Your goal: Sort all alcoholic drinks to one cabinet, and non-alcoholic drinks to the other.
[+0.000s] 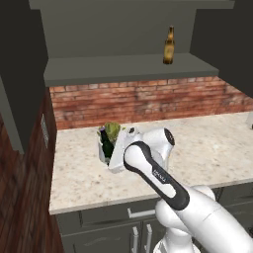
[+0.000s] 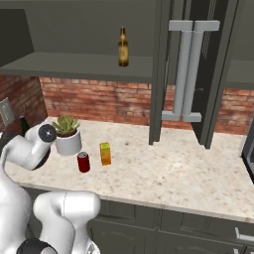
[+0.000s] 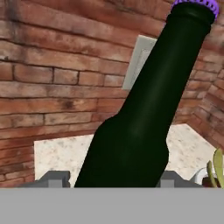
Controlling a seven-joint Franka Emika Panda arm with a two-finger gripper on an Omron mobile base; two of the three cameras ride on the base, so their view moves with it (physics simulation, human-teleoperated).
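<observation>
The dark green bottle (image 3: 140, 122) with a purple cap stands on the counter by the left brick wall, close in front of the hand camera. My gripper (image 3: 114, 179) straddles its lower body, one fingertip (image 3: 54, 178) on each side, with a thin gap still showing at the left one. From the left base view the bottle (image 1: 105, 143) peeks out behind my hand (image 1: 116, 157). The amber beer bottle (image 1: 169, 46) (image 2: 123, 47) stands upright on the open cabinet shelf above. A red soda can (image 2: 84, 162) and an orange juice carton (image 2: 105, 153) stand side by side on the counter.
A potted plant (image 2: 67, 134) in a white pot sits right beside the green bottle. A wall outlet (image 3: 138, 61) is on the brick behind it. An open cabinet door (image 2: 191, 69) with long handles hangs to the right over the speckled counter (image 2: 163, 173).
</observation>
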